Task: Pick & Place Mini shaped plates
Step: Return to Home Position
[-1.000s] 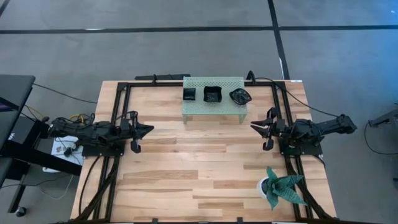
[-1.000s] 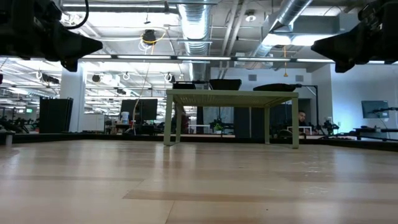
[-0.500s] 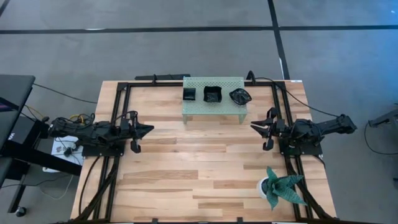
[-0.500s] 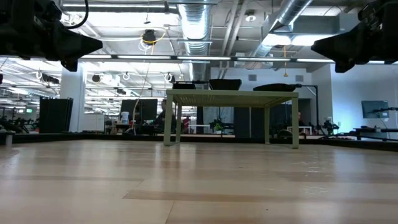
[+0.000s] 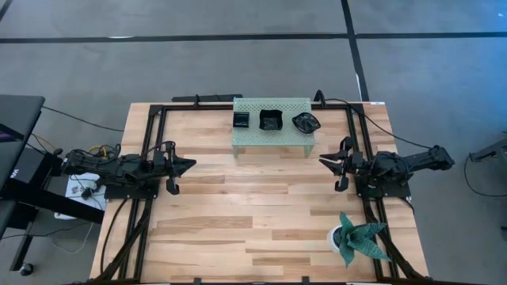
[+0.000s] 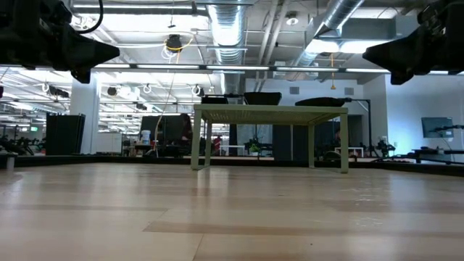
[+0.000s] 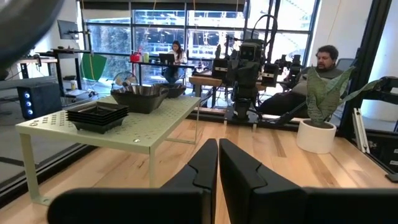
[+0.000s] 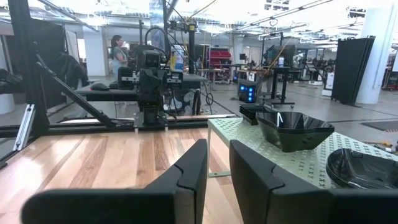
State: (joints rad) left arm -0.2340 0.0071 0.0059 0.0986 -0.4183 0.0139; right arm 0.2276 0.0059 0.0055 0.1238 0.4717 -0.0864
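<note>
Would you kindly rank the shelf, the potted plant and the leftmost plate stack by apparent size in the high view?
1. shelf, clearly the largest
2. potted plant
3. leftmost plate stack, the smallest

Bright ceiling lights (image 6: 328,45), backlit windows (image 7: 155,28), faint shadows

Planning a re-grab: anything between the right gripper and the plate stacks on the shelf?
Nothing visible. Only bare tabletop lies between the right gripper and the shelf; the plate stacks sit uncovered on top. The plant stands well off that line.
</note>
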